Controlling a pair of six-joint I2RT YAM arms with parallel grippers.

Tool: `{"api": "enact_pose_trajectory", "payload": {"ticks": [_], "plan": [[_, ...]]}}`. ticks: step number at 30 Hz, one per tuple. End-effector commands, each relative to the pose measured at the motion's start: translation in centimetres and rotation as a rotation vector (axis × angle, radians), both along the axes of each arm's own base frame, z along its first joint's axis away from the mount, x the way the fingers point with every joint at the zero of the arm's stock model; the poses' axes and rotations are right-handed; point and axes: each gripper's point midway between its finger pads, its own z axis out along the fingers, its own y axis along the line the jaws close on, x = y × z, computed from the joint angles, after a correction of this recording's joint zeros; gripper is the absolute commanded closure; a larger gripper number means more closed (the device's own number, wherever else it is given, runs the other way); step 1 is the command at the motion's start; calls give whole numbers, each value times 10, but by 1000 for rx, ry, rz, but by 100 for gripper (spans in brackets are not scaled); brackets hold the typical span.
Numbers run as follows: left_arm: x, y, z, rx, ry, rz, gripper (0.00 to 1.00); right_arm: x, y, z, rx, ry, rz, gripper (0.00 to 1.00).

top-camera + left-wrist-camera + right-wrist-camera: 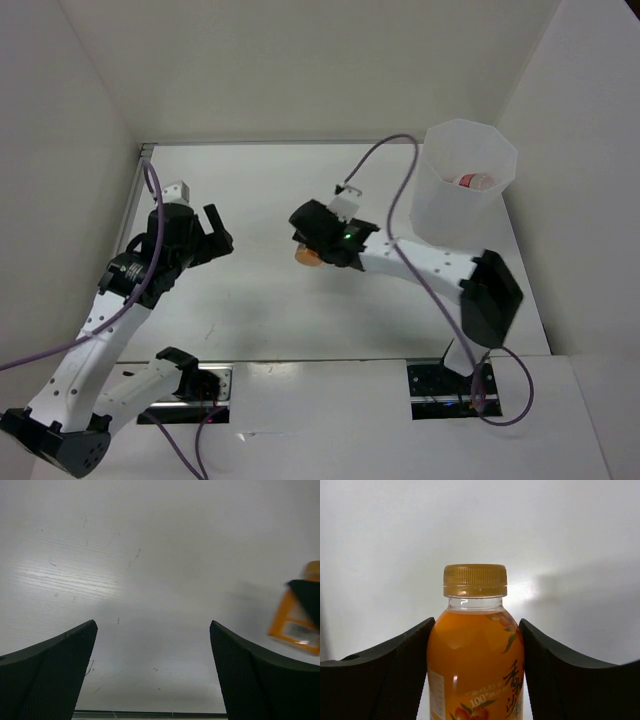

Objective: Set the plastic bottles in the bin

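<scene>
My right gripper (306,243) is shut on a stubby orange bottle (307,257) with a gold cap, near the table's middle. In the right wrist view the bottle (472,655) stands upright between my fingers (405,670), which press on both its sides. It also shows at the right edge of the left wrist view (296,620). The tall translucent white bin (450,215) stands at the back right, with a red-labelled bottle (478,181) visible inside. My left gripper (217,240) is open and empty, left of the orange bottle, with bare table between its fingers (235,670). The other bottles are not in view.
White walls close in the table on the left, back and right. A purple cable (395,200) loops from the right arm past the bin's left side. The arm bases sit at the near edge.
</scene>
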Motion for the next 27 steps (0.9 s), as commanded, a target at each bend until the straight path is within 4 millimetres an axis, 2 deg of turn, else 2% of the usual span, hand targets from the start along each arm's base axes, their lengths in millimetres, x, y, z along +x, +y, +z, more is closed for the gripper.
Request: {"api": "enact_pose_trajectory", "payload": {"ticks": [1,2,3,4,5,6,7,10,11,12,13,14,16,18,20,21,22,24,25,27], "plan": [[8,-1,4,6,-25,-8,0,33,-71,146,62,-317,-116,67],[9,1,4,6,-25,1,0,38,-87,174,74,-372,-132,67],[10,1,2,9,-17,1,0,34,-111,207,97,-430,-156,67],[10,1,2,9,-17,1,0,42,-142,226,45,-480,-200,67],[10,0,2,2,-17,7,0,43,-163,249,23,-542,-244,68],[11,5,2,7,-18,25,0,38,-189,273,-4,-598,-290,68],[11,4,2,-1,-18,30,0,39,-223,289,-73,-631,-371,68],[14,9,4,5,-19,50,0,40,-282,309,-245,-673,-475,70],[16,10,5,5,-19,59,0,44,-320,322,-279,-699,-552,68],[18,10,2,10,-6,59,0,62,-325,317,-306,-680,-507,63],[20,12,-1,6,6,75,0,66,-358,321,-334,-671,-578,63],[21,12,3,3,-3,75,0,74,-367,315,-348,-647,-578,63],[23,14,0,-1,6,93,0,97,-374,292,-343,-595,-532,63],[25,16,2,-9,4,107,0,109,-393,281,-348,-585,-551,65],[28,18,4,-9,2,117,0,127,-395,262,-309,-553,-509,65],[28,18,4,-9,2,117,0,130,-403,255,-291,-546,-521,65],[28,20,5,-4,1,124,0,136,-397,250,-277,-539,-483,65],[28,22,5,-4,1,133,0,141,-393,244,-270,-527,-460,47],[28,22,5,-4,1,133,0,141,-393,244,-270,-527,-460,35],[30,21,1,-4,16,120,0,141,-393,242,-274,-505,-457,22]]}}
